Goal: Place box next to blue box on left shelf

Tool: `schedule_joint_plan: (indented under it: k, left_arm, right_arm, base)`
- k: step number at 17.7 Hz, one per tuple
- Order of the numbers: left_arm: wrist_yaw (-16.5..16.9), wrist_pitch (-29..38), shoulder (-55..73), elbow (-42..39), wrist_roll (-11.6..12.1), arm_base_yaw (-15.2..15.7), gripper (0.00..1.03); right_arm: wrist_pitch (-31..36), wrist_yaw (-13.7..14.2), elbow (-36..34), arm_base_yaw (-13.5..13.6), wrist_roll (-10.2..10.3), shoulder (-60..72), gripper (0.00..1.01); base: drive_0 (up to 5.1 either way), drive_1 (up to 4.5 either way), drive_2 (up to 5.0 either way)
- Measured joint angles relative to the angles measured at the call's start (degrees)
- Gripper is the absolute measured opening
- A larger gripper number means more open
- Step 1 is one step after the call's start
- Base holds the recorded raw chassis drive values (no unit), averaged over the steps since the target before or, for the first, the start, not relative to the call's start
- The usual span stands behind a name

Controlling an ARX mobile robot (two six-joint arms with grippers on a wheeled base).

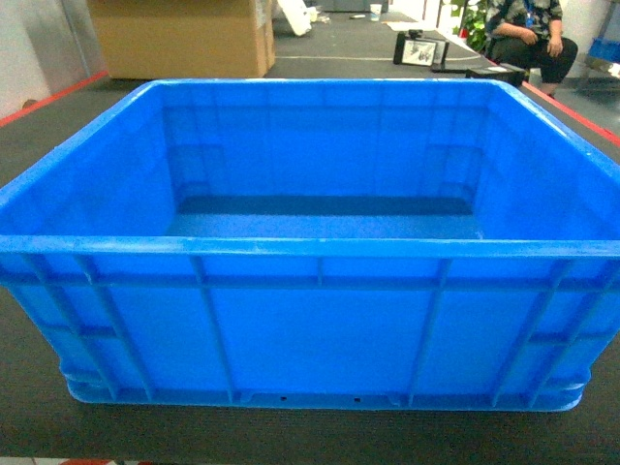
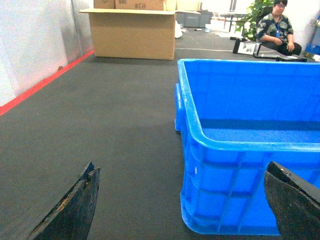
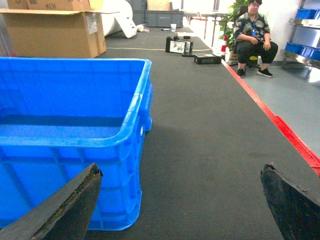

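The box [image 1: 310, 320] is a large bright-blue ribbed crate, empty, resting on dark carpet and filling most of the head view. In the left wrist view, my left gripper [image 2: 181, 170] is open and low in front of the near left corner of the box [image 2: 235, 195]. Its fingers straddle that corner without touching it. At the near right corner of the box [image 3: 70, 165] my right gripper [image 3: 182, 169] is also open and holds nothing. Neither gripper shows in the head view. The left shelf and the blue box on it are out of view.
A big cardboard carton [image 2: 132, 32] stands far left. A seated person [image 3: 252, 37] and a plant are far right, with black items [image 3: 179, 45] on the floor nearby. Red floor tape [image 3: 280, 125] edges the carpet. A rack with blue bins [image 3: 302, 50] is beyond it.
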Motion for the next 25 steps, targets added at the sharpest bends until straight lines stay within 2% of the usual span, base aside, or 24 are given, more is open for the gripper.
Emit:
schedule_joint_plan:
  k: [25]
  left_arm:
    - [0.0,0.0,0.0,0.0,0.0,0.0,0.98]
  right_arm:
    - [0.0,0.0,0.0,0.0,0.0,0.0,0.98]
  base:
    - [0.0,0.0,0.0]
